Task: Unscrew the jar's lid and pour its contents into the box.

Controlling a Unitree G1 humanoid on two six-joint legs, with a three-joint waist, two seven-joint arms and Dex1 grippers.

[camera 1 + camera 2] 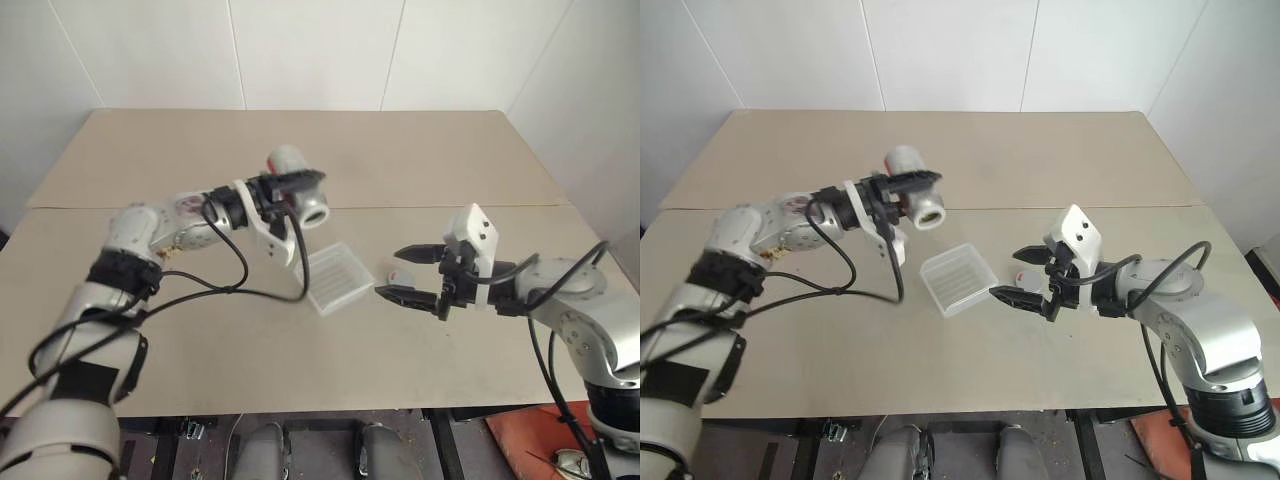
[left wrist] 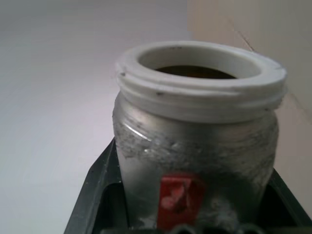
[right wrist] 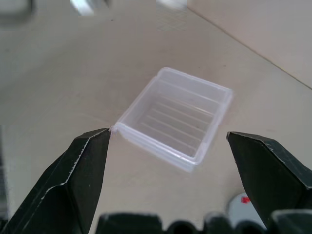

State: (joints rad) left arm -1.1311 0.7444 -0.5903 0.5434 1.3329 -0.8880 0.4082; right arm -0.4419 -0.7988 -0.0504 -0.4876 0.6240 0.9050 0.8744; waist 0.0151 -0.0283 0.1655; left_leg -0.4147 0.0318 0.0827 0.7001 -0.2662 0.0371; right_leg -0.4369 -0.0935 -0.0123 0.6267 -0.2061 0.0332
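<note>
You can't see the jar's [image 2: 195,146] base in the left wrist view: the lower frame edge cuts it off, and the left end effector's fingers [image 2: 97,195] cover its lower sides. Its inside is dark, so any contents are unreadable. In the right wrist view the lid [image 3: 241,208] shows as a sliver at the lower right, behind the right end effector's finger [image 3: 273,175]. The upper frame edge there is blurred.
</note>
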